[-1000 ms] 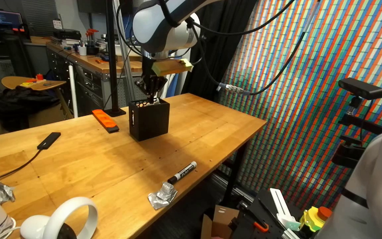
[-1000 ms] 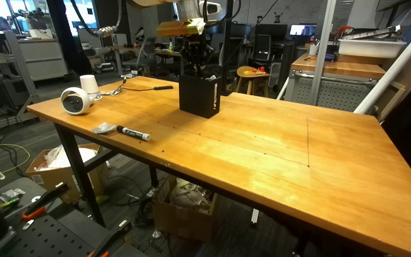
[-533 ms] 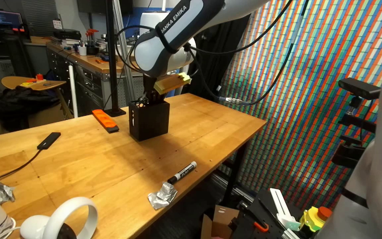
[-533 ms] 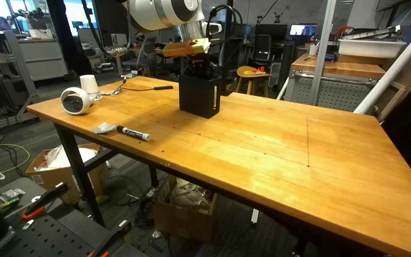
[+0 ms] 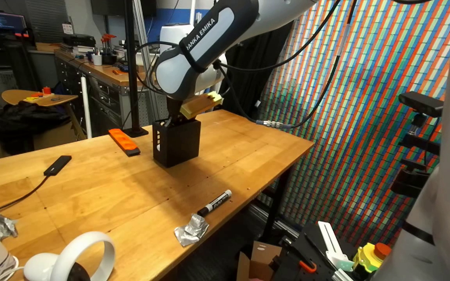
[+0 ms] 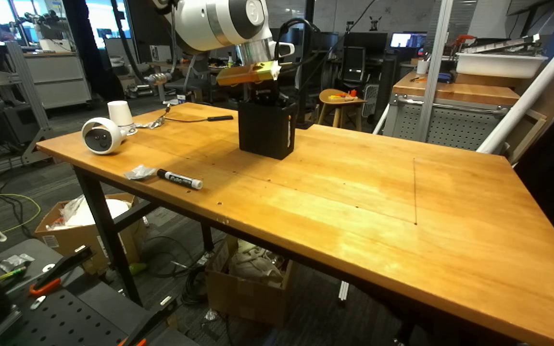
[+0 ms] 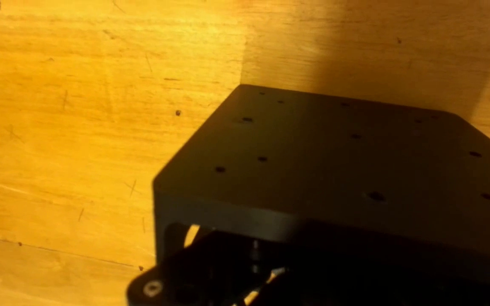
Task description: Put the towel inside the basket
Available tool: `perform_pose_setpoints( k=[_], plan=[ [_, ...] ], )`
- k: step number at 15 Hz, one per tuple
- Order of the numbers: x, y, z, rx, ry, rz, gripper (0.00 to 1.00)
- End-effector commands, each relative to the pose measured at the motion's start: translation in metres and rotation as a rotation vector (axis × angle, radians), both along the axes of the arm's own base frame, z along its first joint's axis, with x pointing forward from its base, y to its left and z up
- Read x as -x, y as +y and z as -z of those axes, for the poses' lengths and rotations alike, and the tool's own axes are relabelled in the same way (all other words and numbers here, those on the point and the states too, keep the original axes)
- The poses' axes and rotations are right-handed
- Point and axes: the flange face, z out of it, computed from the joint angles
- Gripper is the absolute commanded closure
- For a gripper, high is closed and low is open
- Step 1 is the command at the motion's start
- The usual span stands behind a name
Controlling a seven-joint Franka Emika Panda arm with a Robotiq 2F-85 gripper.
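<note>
"ANKA EMIKA" on my Franka arm (image 5: 209, 38), above the wooden table (image 5: 131, 191), blurred print on the marker (image 5: 215, 203) atop it

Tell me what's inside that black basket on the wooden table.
The jaws reach down into the basket, their tips hidden, and something whitish shows through its slotted side. The basket covers the rest, so I can't confirm that's the towel.
</note>
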Motion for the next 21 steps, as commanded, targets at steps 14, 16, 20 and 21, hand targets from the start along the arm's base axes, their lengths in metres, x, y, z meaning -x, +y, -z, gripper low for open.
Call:
perform_pose_setpoints(
  k=[14,16,20,21],
  plan=[
    [0.028,-0.058,-0.089,-0.024,-0.093,0.223,0.96],
    [0.037,-0.065,-0.098,-0.040,-0.097,0.277,0.95],
    [0.062,-0.080,-0.112,-0.084,-0.113,0.392,0.86],
    [0.069,-0.084,-0.113,-0.105,-0.114,0.420,0.86]
  ],
)
